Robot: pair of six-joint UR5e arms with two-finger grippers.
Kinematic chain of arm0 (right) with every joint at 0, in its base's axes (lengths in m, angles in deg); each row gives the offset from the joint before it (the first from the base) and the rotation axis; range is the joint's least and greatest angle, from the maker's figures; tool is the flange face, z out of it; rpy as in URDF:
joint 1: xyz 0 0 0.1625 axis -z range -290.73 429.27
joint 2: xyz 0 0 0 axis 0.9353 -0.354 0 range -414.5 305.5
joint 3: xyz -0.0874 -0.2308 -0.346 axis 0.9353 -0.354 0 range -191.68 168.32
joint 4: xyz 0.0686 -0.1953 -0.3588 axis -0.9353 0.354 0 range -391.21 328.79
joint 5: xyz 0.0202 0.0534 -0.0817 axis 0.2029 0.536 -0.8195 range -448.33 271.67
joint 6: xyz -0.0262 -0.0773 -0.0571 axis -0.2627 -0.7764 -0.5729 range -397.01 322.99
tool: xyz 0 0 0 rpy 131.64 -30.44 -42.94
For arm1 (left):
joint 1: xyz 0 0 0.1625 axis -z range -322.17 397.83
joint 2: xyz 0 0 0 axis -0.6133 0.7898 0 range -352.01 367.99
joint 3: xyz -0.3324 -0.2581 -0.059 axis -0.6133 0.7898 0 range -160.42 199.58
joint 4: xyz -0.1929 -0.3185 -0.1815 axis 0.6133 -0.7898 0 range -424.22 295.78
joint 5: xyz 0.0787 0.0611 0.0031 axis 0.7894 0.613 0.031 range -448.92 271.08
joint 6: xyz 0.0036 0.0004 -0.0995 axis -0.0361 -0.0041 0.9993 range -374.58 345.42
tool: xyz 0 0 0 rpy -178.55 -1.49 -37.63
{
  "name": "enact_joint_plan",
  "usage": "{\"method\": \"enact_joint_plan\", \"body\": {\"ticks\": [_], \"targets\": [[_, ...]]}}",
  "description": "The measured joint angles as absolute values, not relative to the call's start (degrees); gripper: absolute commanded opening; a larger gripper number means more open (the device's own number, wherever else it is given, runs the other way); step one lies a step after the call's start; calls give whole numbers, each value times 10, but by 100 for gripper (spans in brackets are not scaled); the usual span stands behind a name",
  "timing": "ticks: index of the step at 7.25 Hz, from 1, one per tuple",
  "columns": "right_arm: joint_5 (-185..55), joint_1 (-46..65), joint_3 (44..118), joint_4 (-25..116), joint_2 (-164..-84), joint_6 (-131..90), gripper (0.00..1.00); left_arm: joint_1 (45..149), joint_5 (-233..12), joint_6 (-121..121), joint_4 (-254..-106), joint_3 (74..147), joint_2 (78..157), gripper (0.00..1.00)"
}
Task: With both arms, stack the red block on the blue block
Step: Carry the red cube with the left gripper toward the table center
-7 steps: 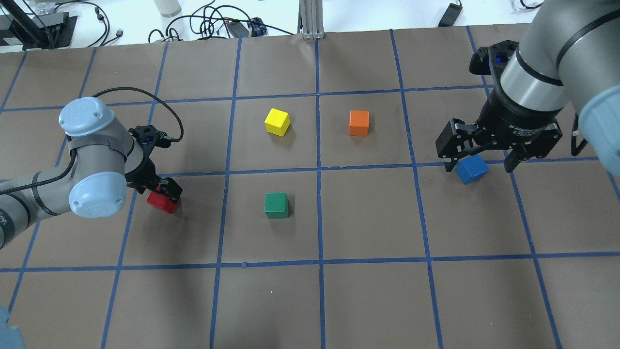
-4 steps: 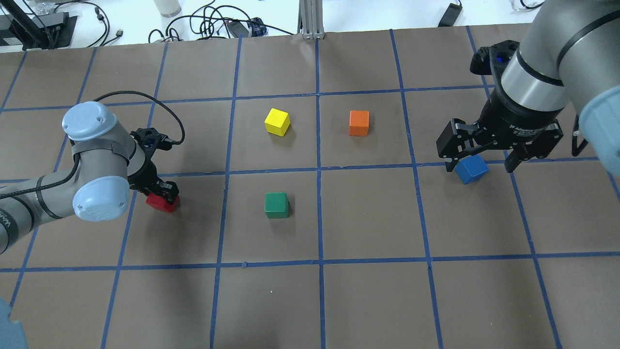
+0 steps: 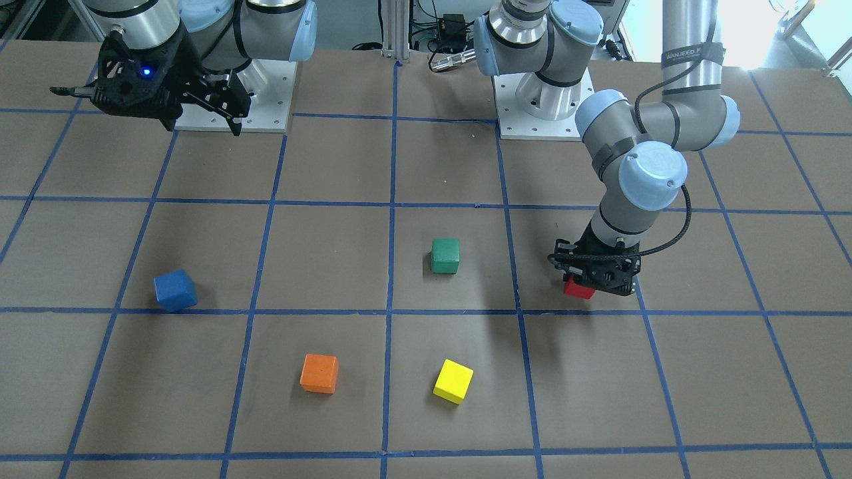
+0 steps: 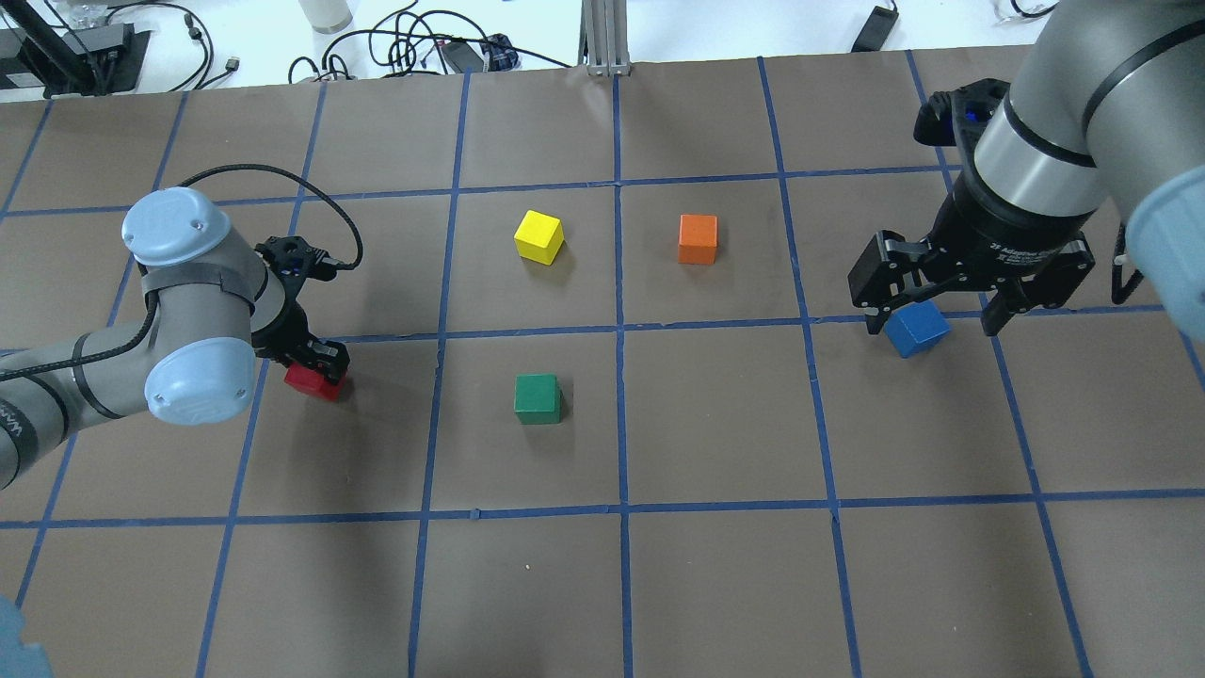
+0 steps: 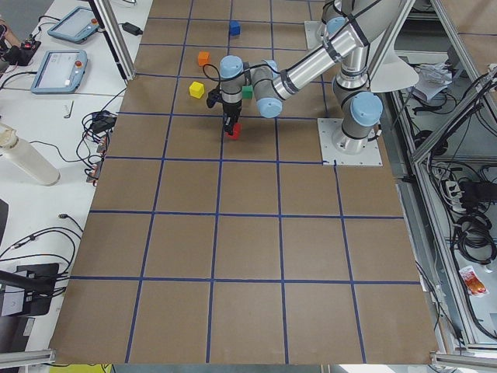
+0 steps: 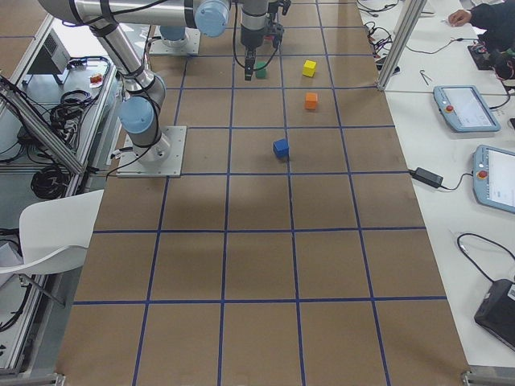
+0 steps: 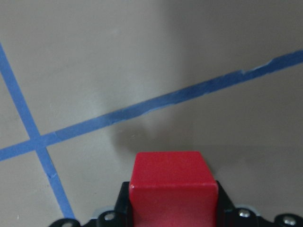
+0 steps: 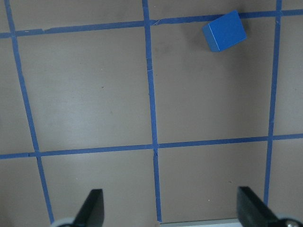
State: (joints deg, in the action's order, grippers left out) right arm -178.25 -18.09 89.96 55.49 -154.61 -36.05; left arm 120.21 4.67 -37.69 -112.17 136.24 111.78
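- The left gripper (image 4: pixel 317 362) is clamped narrowly on the red block (image 4: pixel 313 381), low over the tabletop (image 4: pixel 715 584).
- The right gripper (image 8: pixel 173 210) is spread wide and holds nothing, hanging high above the tabletop.
- The blue block (image 8: pixel 224 30) lies on the tabletop ahead of the right gripper and off to one side, apart from both fingers. It is turned askew to the tape lines (image 4: pixel 618 414) and lies just beside one of them.
- The green cube (image 4: pixel 538 398) is the nearest thing to the left gripper. It is well apart from it and sits just on the robot's side of the straight line to the blue block.
- The yellow cube (image 4: pixel 538 235) and the orange cube (image 4: pixel 698 238) lie farther out, on the far side of that line, well apart from both grippers.
- The tabletop's far edge is well beyond both grippers.
- From overhead the left arm's wrist hides most of the left gripper, and the gripper covers part of the red block.
- I cannot tell whether the red block touches the tabletop.
- The right gripper overlaps a corner of the blue block from overhead.
- Count: five cubes, one of each colour, and two grippers.
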Motion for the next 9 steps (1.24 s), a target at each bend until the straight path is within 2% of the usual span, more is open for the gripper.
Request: {"method": "enact_joint_plan", "body": {"ticks": [4,7,8,9], "targets": [[-1782,-181,899,556,-1546,-360,100,1387,24,-107,-1226,1208,1165,1],[-1783,-181,900,554,-1546,-360,100,1464,-14,-1,-1202,1175,1215,3],[-1783,-181,900,553,-1546,-360,100,1473,-18,10,-1173,1171,1236,7],[-1783,-181,900,553,-1546,-360,100,1481,-18,15,-1141,1169,1255,59]]}}
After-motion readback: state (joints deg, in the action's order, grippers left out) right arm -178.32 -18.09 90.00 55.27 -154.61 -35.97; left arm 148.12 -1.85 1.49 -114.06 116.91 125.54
